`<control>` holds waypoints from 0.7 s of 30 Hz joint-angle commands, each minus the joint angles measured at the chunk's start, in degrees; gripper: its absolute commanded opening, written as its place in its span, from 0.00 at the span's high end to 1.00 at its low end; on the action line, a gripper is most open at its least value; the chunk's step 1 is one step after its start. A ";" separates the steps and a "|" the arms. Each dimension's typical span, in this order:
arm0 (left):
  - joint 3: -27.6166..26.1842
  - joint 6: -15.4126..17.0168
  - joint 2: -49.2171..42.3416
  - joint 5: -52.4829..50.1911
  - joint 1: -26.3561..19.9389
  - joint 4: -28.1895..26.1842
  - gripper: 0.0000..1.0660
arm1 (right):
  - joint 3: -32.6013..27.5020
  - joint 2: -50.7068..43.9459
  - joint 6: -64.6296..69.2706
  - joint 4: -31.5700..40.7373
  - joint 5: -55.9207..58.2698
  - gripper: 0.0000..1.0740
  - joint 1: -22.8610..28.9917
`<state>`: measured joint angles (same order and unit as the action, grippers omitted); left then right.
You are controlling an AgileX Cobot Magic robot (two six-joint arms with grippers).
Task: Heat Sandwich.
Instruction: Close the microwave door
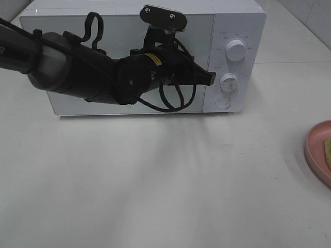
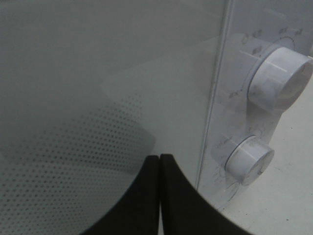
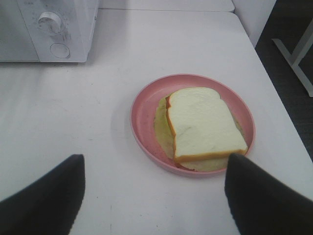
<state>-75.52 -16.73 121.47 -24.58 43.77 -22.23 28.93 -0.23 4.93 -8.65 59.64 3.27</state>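
Observation:
The sandwich (image 3: 205, 125), white bread with pale green and reddish filling, lies on a round pink plate (image 3: 142, 122) on the white table. My right gripper (image 3: 155, 157) hovers just short of the plate, open, with one dark finger on each side and nothing between them. In the high view only the plate's edge (image 1: 316, 150) and a sliver of the sandwich (image 1: 328, 150) show at the far right. The white microwave (image 1: 232, 26) stands at the back with its door (image 1: 196, 31) closed. My left gripper (image 1: 209, 78) is shut and empty, its fingertips (image 2: 151, 169) close to the door's right edge.
The microwave's panel carries an upper knob (image 1: 236, 51), a lower knob (image 1: 228, 81) and a round button (image 1: 223, 102). My left arm (image 1: 77, 72) stretches across the door front. The table's right edge (image 3: 274, 83) drops off beside the plate.

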 commanded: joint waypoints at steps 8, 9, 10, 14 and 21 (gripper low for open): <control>-1.32 0.11 0.17 -4.87 -2.23 -3.44 1.00 | 0.00 -1.55 -0.29 -0.11 -0.40 0.29 -0.40; -1.20 0.11 -0.17 -3.38 -2.23 -3.44 1.00 | 0.00 -1.55 -0.29 -0.11 -0.40 0.29 -0.40; -1.09 0.11 -0.40 -2.69 -2.23 -3.44 1.00 | 0.00 -1.55 -0.29 -0.11 -0.40 0.29 -0.40; -1.03 0.11 -1.26 -0.23 -2.18 -3.44 1.00 | 0.00 -1.55 -0.29 -0.11 -0.40 0.29 -0.40; 0.29 0.11 -2.41 0.29 -1.32 -3.50 1.00 | 0.00 -1.55 -0.29 -0.11 -0.40 0.29 -0.40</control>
<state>-74.83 -16.79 119.86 -20.51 43.32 -23.89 28.93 -0.23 4.93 -8.65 59.64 3.27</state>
